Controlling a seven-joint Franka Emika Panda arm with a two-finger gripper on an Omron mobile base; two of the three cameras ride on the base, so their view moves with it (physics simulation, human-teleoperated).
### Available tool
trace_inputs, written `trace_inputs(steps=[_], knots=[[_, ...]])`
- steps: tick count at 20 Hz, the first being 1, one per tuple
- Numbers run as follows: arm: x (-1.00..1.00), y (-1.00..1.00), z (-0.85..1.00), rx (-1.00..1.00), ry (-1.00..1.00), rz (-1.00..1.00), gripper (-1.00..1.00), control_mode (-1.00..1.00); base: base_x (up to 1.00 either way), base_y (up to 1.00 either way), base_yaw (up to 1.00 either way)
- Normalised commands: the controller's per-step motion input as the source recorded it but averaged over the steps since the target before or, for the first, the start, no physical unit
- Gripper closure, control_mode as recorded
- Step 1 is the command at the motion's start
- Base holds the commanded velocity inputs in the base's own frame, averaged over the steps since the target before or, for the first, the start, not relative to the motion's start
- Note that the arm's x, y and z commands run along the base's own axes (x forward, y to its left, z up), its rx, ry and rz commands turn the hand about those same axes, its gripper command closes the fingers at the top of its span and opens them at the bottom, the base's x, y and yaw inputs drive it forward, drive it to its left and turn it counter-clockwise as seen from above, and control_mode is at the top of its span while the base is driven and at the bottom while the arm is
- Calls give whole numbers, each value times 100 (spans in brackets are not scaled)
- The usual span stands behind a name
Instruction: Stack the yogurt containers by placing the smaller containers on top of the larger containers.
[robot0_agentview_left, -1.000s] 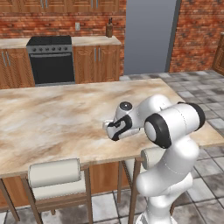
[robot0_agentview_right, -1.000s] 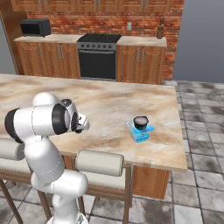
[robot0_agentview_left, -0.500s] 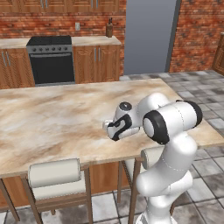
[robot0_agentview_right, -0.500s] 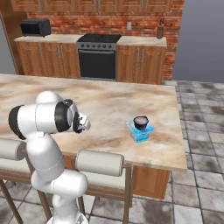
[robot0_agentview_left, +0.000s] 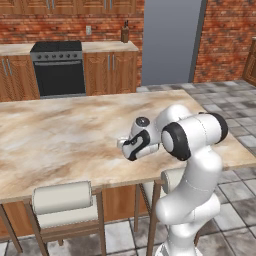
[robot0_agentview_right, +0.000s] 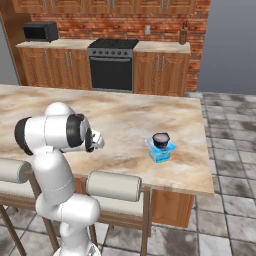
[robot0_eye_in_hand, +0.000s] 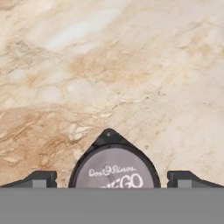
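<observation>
One small dark cup (robot0_agentview_right: 160, 139) already sits on the pale blue squarish tub (robot0_agentview_right: 161, 151) in the right base view, on the marble surface (robot0_agentview_right: 125, 120). Hand view: the end effector (robot0_eye_in_hand: 112, 178), wide open and empty, straddles another grey-lidded dark round cup (robot0_eye_in_hand: 114, 169); centre, descend, then close.

On the worktop (robot0_agentview_right: 125, 125), one small cup (robot0_agentview_right: 161, 140) sits on top of the tub (robot0_agentview_right: 161, 151) near the right end, a second small cup (robot0_eye_in_hand: 114, 168) lies between the spread fingertips (robot0_eye_in_hand: 40, 178) of the pincer (robot0_eye_in_hand: 113, 179), and two stools (robot0_agentview_right: 114, 187) stand before the near edge.
</observation>
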Motion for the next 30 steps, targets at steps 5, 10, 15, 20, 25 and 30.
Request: trace_inputs(steps=[5,10,15,20,25,30], knots=[[1,0,-10,0,0,0,-100,-100,0,0,0],[7,0,-12,0,0,0,-100,-100,0,0,0],[10,2,-12,0,0,0,100,-100,0,0,0],[7,2,-5,0,0,0,100,-100,0,0,0],[0,0,2,0,0,0,100,-100,0,0,0],[-3,-4,27,0,3,-1,100,-100,0,0,0]])
